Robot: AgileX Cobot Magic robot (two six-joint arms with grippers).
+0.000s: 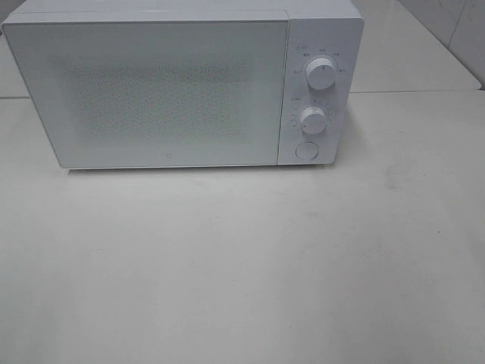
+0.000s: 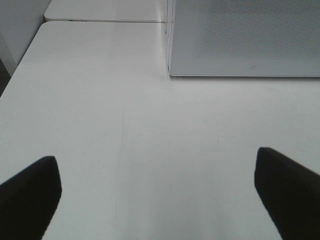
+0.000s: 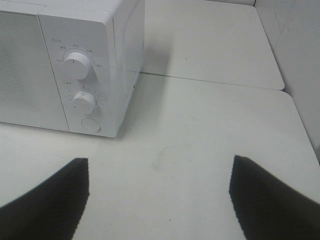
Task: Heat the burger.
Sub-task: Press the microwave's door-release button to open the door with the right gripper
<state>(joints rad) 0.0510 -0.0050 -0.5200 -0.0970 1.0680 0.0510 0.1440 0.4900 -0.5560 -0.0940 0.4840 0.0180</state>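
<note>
The burger is out of view in all three views. A white microwave (image 1: 182,83) stands at the back of the white table (image 1: 242,258) with its door shut; nothing shows through the door. Two round knobs (image 1: 321,74) and a round button (image 1: 306,149) sit on its right panel. My left gripper (image 2: 157,195) hovers open over bare table, in front of the microwave's left corner (image 2: 240,40). My right gripper (image 3: 160,195) is open too, over the table in front of and to the right of the control panel (image 3: 82,85). Neither gripper shows in the exterior high view.
The table's left edge (image 2: 20,70) and right edge (image 3: 300,130) show in the wrist views. A second white surface (image 3: 210,40) adjoins behind the microwave. A tiled wall (image 1: 455,30) stands at the back right.
</note>
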